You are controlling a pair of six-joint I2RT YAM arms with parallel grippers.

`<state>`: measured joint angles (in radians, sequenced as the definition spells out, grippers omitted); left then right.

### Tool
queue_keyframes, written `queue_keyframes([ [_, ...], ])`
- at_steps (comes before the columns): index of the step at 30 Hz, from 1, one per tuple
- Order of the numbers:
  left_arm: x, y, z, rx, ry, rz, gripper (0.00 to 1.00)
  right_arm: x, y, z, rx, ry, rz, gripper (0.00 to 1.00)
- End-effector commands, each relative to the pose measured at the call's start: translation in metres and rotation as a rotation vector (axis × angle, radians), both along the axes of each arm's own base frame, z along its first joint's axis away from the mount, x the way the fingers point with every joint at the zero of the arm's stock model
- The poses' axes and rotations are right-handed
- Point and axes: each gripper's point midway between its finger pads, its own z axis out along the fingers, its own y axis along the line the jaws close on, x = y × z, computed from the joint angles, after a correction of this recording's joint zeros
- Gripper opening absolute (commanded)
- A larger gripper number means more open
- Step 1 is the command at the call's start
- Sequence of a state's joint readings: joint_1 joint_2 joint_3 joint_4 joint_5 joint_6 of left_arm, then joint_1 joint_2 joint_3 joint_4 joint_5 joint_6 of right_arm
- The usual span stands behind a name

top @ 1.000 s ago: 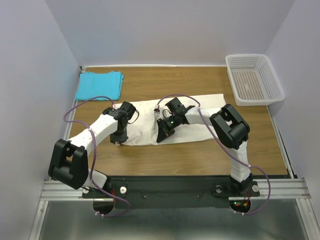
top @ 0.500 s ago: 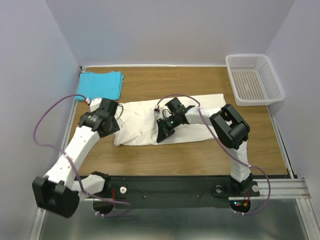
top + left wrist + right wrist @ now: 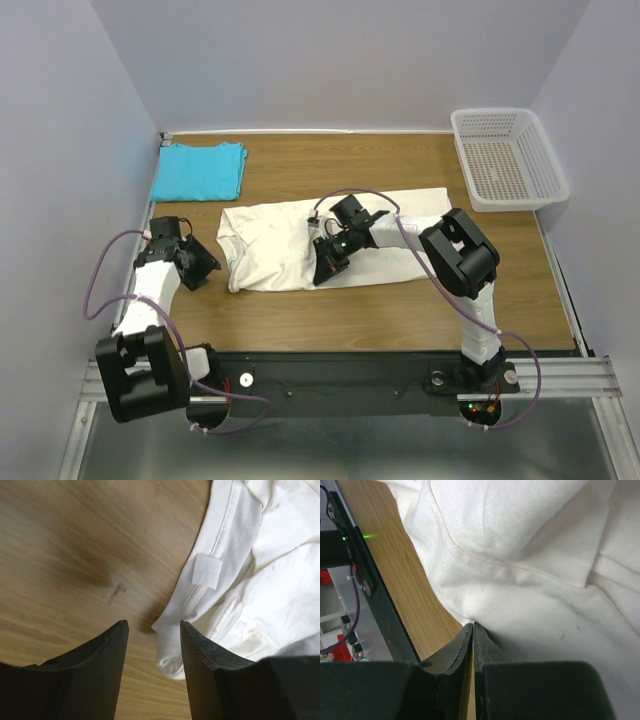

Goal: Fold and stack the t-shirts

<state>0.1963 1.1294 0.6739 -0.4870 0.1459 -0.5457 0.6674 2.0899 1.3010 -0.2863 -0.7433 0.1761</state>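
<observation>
Top external: white shirt [image 3: 300, 250] lies mid-table, long axis left-right, partly folded, left end rumpled. Blue shirt [image 3: 200, 172] is folded flat at far-left corner, well apart from the white one. Basket [image 3: 510, 160] far right, not involved.

Left gripper [image 3: 200, 266] is off the cloth, just left of shirt's left end, over bare table [image 3: 400, 310]. Left wrist view: jaws spread, nothing betw. them. Shirt's near-left corner sits just beyond the tips, label [image 3: 207, 571] showing by a seam.

Right gripper [image 3: 322, 270] is down at shirt's near edge, approx. mid-length. Right wrist view: fingers pressed together, cloth puckering into the tips. Reads as a thin pinch on the hem; how many layers, can't tell.

Risks, judged:
- Right pinch is shallow, at the very tips. Any lift or drag may pull the hem free, and the fold flops open.
- Only one hand on cloth. If right moves alone, shirt pivots and bunches round that pt, giving a crooked fold.
- Left has to get a grip first. Corner is lumpy and multi-layer; closing on it could take the top layer only, or miss and scrape wood w/ the tips.
- Rumpled left end, if folded over as is, locks creases in and makes a bulky stack.
- Stack spot is prob. the blue shirt. A long drag there w/ a loose grip could shove or unfold it.
</observation>
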Motion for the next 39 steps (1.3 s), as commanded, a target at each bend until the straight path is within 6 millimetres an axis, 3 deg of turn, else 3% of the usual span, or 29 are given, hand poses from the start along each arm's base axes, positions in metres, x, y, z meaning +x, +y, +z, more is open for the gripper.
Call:
queue_keyframes([
  [1, 0.03, -0.005, 0.008, -0.04, -0.099, -0.094, 0.56, 0.013, -0.024, -0.052, -0.189, -0.072, -0.038, 0.11],
  [6, 0.024, -0.014, -0.014, -0.097, -0.03, -0.138, 0.52, 0.015, -0.024, -0.053, -0.191, -0.074, -0.04, 0.11],
  [26, 0.004, -0.025, -0.052, -0.13, 0.167, -0.211, 0.48, 0.016, -0.021, -0.052, -0.185, -0.066, -0.041, 0.11],
  [35, -0.005, -0.037, -0.062, -0.096, 0.24, -0.278, 0.37, 0.016, -0.02, -0.052, -0.181, -0.064, -0.04, 0.11],
  [39, -0.006, -0.036, -0.064, -0.073, 0.252, -0.283, 0.14, 0.017, -0.02, -0.049, -0.178, -0.068, -0.043, 0.11],
])
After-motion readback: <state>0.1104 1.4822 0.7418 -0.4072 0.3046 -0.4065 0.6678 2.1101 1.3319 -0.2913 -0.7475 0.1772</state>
